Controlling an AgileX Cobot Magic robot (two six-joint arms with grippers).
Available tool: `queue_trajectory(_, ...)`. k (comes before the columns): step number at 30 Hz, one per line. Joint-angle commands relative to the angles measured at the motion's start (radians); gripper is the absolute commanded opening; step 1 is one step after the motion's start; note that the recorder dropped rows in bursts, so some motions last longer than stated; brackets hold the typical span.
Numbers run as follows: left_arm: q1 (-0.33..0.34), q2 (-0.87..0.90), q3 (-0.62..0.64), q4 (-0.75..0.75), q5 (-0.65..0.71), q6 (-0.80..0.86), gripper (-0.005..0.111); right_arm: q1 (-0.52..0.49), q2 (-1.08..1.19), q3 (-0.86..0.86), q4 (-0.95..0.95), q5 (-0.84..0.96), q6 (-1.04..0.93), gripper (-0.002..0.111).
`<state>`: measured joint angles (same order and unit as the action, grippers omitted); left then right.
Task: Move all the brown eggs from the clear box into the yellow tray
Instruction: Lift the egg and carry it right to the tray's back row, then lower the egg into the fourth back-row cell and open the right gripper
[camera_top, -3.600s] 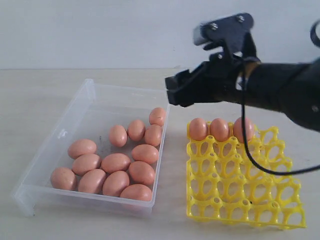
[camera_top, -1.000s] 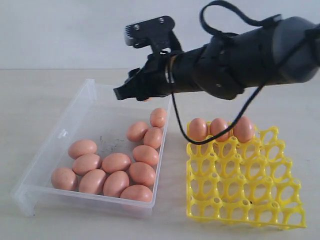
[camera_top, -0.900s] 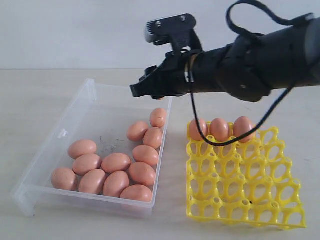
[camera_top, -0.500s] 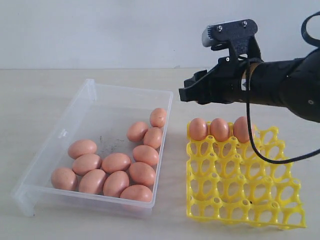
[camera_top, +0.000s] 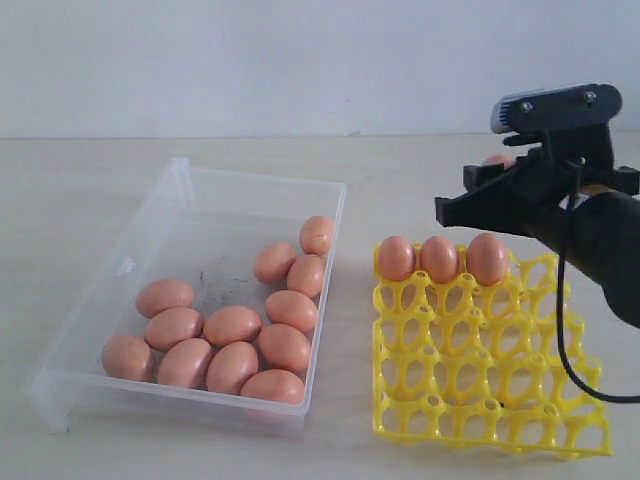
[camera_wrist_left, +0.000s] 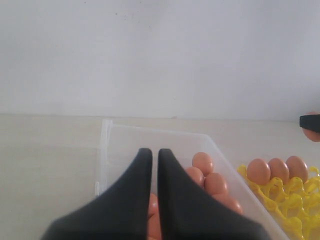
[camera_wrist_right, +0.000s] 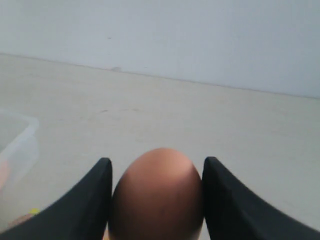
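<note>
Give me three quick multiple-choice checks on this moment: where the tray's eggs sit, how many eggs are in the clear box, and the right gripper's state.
1. In the exterior view, which row of the yellow tray holds the tray eggs?
A. nearest
B. farthest
C. middle

2. How many boxed eggs lie in the clear box?
A. nine
B. twelve
C. fifteen

3. The right gripper is:
A. open and empty
B. shut on the tray's rim
C. shut on a held egg

Answers:
1 B: three eggs sit side by side along the tray's far edge.
2 B: twelve can be counted on the box floor.
3 C: the right wrist view shows an egg clamped between both fingers.
</note>
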<state>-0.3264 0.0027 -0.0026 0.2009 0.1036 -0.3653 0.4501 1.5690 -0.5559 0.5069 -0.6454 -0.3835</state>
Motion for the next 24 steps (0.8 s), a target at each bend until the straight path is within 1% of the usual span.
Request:
queue_trajectory(1,-0.008,-0.003,0.003,-0.002,-0.001,-0.008,0.004,-0.002,-0.013,0.078,0.100,-0.188,-0.021,0.000)
queue_trajectory(6,-0.008,-0.003,0.003,-0.002,-0.001,-0.008,0.004,-0.002,-0.012,0.179,0.111,-0.375,0.062,0.000)
queue_trajectory(8,-0.008,-0.003,0.003,-0.002,-0.001,-0.008,0.004,-0.002,-0.012,0.209,0.112,-0.422,0.098,0.000)
queue_trajectory(12,-0.008,-0.003,0.003,-0.002,-0.001,-0.008,0.004,-0.002,-0.008,0.216,0.112,-0.425,0.123,0.000)
queue_trajectory(17,-0.008,-0.003,0.003,-0.002,-0.005,-0.008,0.004,-0.002,0.052,0.216,0.104,-0.437,0.210,0.000)
queue_trajectory(24,-0.008,-0.003,0.003,-0.002,-0.005,-0.008,0.004,-0.002,0.170,0.216,-0.011,-0.532,0.258,0.000)
